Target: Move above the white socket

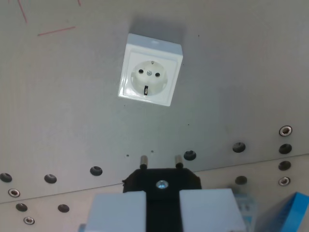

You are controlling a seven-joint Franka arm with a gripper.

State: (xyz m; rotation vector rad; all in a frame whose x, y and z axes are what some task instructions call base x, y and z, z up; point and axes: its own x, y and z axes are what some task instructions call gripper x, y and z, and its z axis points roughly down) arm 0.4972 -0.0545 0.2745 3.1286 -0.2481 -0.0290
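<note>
grey work surface (67, 96), matte. faint red pen lines (56, 31) at the wrist view's upper left. row of dark screw holes (50, 179) runs along the lower left, some with metal inserts.

white socket (150, 69) sits flat on the surface, upper centre, slightly rotated; round recess with two pin holes, an earth clip at top and bottom.

gripper (162, 205) at bottom centre, both pale fingers (118, 210) pinched on a black plug (161, 182) between them. two metal pins (143, 161) of the plug point up-frame toward the socket, well apart from it.

more holes (239, 147) to the right of the plug. blue object (289, 212) in the lower right corner, cut off by the frame edge, cannot tell what it is.
</note>
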